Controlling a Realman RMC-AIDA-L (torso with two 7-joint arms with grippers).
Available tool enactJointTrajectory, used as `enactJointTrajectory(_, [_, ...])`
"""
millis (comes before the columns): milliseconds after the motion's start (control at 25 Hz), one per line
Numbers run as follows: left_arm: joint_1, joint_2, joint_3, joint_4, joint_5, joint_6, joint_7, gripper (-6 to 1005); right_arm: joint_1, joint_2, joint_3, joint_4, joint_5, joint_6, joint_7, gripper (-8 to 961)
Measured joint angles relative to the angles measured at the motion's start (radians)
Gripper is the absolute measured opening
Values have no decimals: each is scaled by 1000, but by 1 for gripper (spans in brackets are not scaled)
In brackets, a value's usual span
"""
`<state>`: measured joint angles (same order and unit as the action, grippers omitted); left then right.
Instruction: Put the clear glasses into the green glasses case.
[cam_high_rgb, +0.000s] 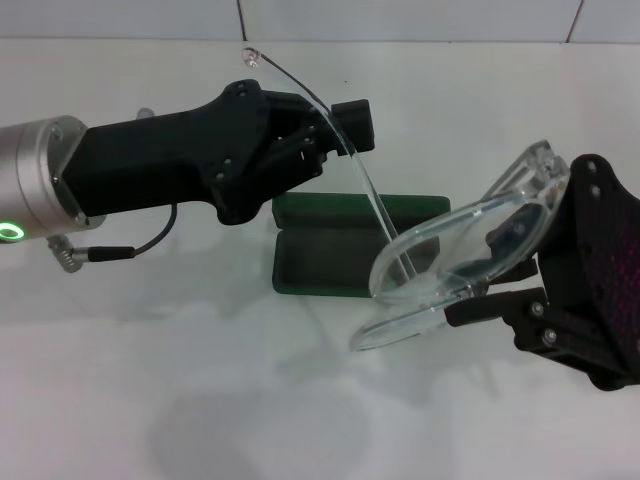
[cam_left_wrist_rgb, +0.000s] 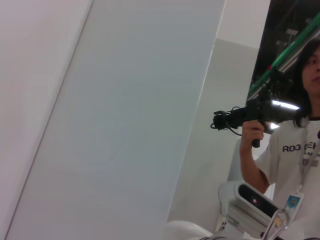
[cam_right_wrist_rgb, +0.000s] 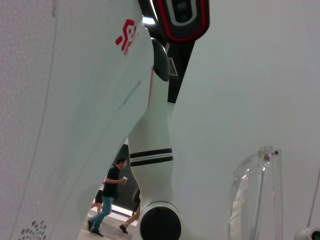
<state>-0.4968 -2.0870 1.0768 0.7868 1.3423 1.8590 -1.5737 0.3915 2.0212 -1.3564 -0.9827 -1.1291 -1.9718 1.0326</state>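
Both arms hold the clear glasses (cam_high_rgb: 455, 265) in the air above the green glasses case (cam_high_rgb: 345, 245), which lies open on the white table (cam_high_rgb: 200, 400), lid back and dark lining up. The right gripper (cam_high_rgb: 490, 300) is clamped on the frame front at its outer end, so the lenses tilt toward the case. The left gripper (cam_high_rgb: 335, 130) has its fingers closed on one clear temple arm (cam_high_rgb: 350, 150), which stands out from the frame; this looks like a folding hold, since the case is barely longer than the frame. Around the case the table is bare, but the lid edge behind and the narrow tray leave little slack for lowering.
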Motion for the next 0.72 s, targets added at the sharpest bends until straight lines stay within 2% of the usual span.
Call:
enactJointTrajectory(480, [6,-1,9,-1,-15,10,0,51,16,-2,-3,58,-5,32,-19,56])
enactJointTrajectory(720, [9,-1,9,-11,-23,12,5,52,21,2,-7,60,-5,-1,-19,56])
